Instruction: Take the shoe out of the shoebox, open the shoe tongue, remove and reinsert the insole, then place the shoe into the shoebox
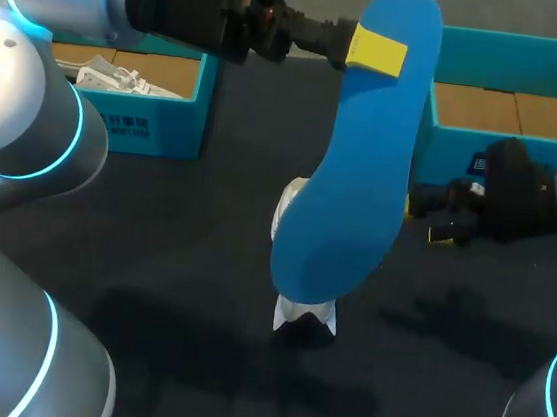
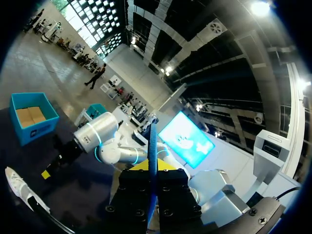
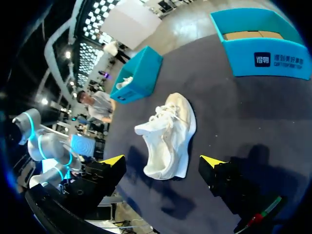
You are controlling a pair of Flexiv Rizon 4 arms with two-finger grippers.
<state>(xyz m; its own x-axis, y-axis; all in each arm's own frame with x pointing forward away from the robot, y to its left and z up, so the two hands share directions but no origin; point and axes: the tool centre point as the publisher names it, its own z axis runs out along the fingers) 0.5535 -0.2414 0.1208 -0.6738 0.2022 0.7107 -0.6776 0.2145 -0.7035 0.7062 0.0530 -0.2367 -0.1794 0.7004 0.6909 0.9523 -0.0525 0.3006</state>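
Item, left gripper [image 1: 375, 50]: pressed together on the blue insole [image 1: 346, 186], pinching it near one end, one yellow tip flat against its face; in the left wrist view the insole shows edge-on, clamped between the two black fingers. The insole hangs from this gripper up in the air, long axis roughly vertical, broad face toward the overhead camera, its lower end covering part of the shoe in that view. Item, white shoe [image 3: 168, 131]: laced, lying on the dark surface [image 1: 152, 255], out of either box and well below the left gripper. Item, right gripper [image 3: 163, 161]: fingers spread wide, nothing pinched, held low over the surface; the shoe lies just ahead of it and shows in the gap between its two yellow tips, with no contact that can be made out. Item, teal shoebox [image 1: 524, 42]: open-topped, brown cardboard base showing, standing on the surface beyond the right gripper and apart from the shoe. Item, second teal box [image 1: 157, 124]: open, standing below the left arm on the far side of the shoe from the right gripper, with another white shoe [image 1: 112, 77] inside it. The two boxes stand well apart, the shoe on the surface between them and nearer the right gripper.
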